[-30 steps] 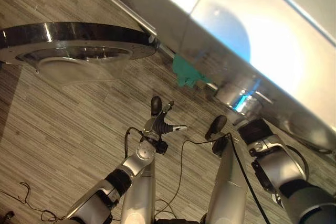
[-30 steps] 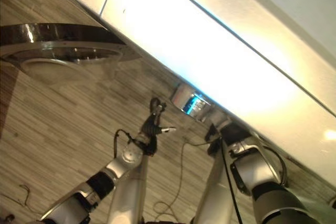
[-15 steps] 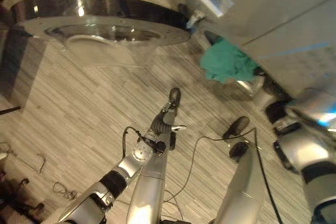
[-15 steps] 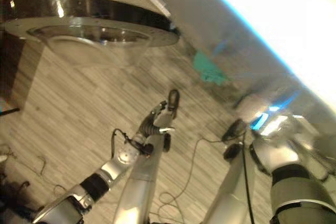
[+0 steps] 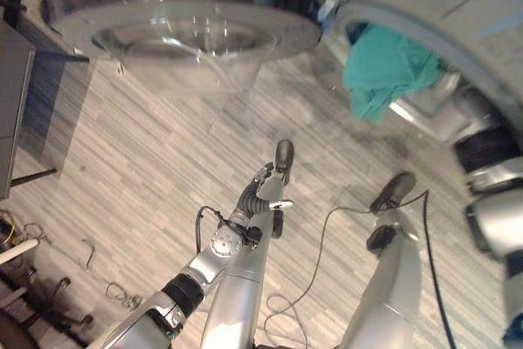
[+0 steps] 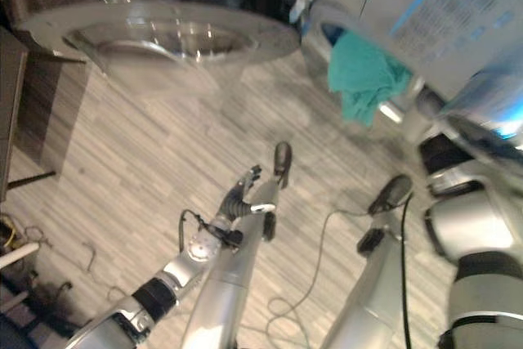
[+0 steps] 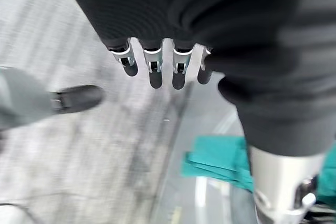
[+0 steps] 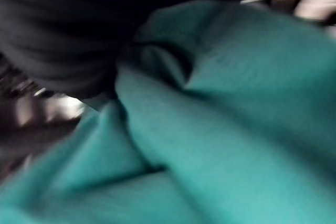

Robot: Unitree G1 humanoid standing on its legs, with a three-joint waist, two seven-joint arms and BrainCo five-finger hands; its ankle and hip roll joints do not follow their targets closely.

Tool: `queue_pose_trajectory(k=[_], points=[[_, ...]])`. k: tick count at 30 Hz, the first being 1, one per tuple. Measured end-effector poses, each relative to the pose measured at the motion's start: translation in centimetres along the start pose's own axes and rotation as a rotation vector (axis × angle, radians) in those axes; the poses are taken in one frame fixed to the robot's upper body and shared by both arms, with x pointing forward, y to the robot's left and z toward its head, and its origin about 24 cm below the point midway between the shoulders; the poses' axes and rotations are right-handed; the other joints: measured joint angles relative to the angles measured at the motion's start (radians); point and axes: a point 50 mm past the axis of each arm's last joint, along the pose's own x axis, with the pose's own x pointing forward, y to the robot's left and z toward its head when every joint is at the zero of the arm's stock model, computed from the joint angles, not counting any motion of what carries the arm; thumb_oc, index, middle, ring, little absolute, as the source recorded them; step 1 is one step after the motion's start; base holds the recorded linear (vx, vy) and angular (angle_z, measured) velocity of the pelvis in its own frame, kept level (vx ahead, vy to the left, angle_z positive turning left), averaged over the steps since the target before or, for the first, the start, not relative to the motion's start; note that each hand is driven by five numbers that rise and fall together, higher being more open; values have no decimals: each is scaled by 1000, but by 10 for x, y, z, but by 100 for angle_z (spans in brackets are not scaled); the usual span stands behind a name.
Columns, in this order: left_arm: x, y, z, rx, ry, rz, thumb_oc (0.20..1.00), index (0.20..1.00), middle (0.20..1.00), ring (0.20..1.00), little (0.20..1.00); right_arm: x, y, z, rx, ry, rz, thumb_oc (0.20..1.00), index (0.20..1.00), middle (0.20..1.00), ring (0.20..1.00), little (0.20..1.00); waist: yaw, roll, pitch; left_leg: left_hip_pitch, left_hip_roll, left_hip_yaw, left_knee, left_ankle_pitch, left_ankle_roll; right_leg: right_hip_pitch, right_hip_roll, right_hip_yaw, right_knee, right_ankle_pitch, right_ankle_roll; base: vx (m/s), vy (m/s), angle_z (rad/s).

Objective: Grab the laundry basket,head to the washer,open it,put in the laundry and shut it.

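The washer's round glass door stands swung open at the upper left. A teal cloth hangs over the lower rim of the washer's opening, half inside it. My right arm reaches up from the right toward that opening, and its hand is hidden past the cloth. In the right wrist view the teal cloth lies right against the dark cover, with no fingers showing. My left hand hangs low over the floor with relaxed fingers and holds nothing. The left wrist view also catches the teal cloth.
A dark piece of furniture stands at the left edge beside the open door. Loose wires and small clutter lie on the wood-look floor at the lower left.
The camera has swung, so the whole scene has shifted. The teal cloth now shows larger at the washer's mouth, and my right arm sits further up at the right edge.
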Motion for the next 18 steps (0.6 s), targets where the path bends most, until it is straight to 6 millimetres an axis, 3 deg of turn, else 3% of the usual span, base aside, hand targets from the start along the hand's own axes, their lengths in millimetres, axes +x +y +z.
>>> queue_pose_trajectory(k=[5,8,11,15,18], points=[[3,-15,6,-32,-22,-10,1000,1000,1000,1000,1000,-45,22,17,288,183,100,200,200,200,200,200,-5,-4,-3,65,5,12,-56,9,1,61,18,-1,-84,29,4,17,67,-13],[7,-20,11,-31,-40,-24,1000,1000,1000,1000,1000,-51,25,24,378,232,126,200,200,200,200,200,1,-1,-2,80,7,11,-62,11,-1,89,20,-14,-101,31,5,5,65,1],[7,-23,12,-22,-41,-36,1000,1000,1000,1000,1000,-50,20,17,520,317,85,200,200,200,200,200,41,15,-5,101,-2,8,-64,13,-3,121,14,-14,-128,30,6,0,82,4],[3,-30,12,-29,-43,-70,1000,1000,1000,1000,1000,-37,7,23,812,495,-36,200,200,200,200,200,60,94,-3,98,-28,-3,-64,12,-3,118,-13,-14,-121,29,25,20,63,11],[-2,-32,19,-80,-78,-83,1000,1000,1000,1000,1000,-31,1,21,1022,614,-115,200,200,200,200,200,81,112,-6,74,-37,-3,-71,4,-1,64,-24,9,-80,19,35,-7,-10,1]])
